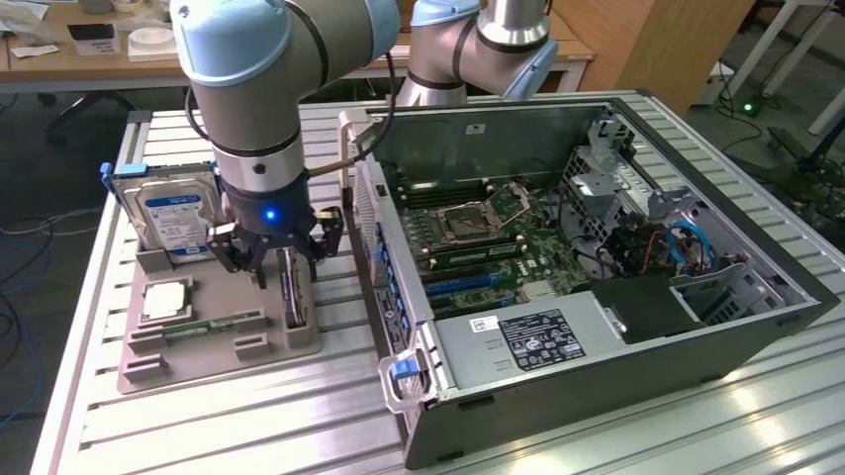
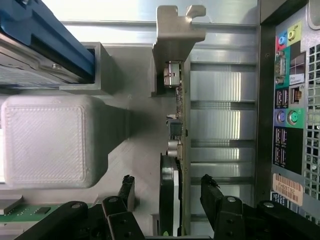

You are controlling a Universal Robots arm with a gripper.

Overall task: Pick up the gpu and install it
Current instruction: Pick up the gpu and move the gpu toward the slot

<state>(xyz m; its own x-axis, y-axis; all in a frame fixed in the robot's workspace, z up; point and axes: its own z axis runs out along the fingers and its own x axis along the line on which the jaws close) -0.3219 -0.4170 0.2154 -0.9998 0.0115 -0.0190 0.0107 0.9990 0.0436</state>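
1. The gripper [image 1: 281, 269] is spread wide with nothing in it. It hangs right over the gpu [image 1: 293, 297], which stands on its long edge in a slot of the grey holder tray [image 1: 198, 361].
2. In the wrist view the card [image 2: 176, 127] runs edge-on between the two fingers [image 2: 212, 195]. There's a gap on both sides, so no contact as far as the pictures show. It looks a bit nearer the finger on the computer's side.
3. The step in hand looks like lining up the grab. To do it well, the arm should probably centre the card between the fingers and keep them square to its flat faces. It should then pinch bare board or the cooler body rather than the small parts sticking out. Any tilt and the card will likely bind in its slot.
4. The silver bracket [image 2: 177, 30] sits well ahead of the fingers along the card, so it's clear of the grip.
5. Stuff around:
   - On the gripper's side away from the computer, a hard drive [image 1: 172, 213] stands in the same tray, with a white printed block [image 2: 47, 140] near that finger.
   - A memory stick [image 1: 212, 324] stands on its long edge and a square chip [image 1: 165, 300] lies flat further out.
6. The tight spot is the other side. The open computer case [image 1: 528, 267] stands just beside the tray, and its port panel [image 2: 290, 100] is close to that finger, so there isn't much room for sideways drift.
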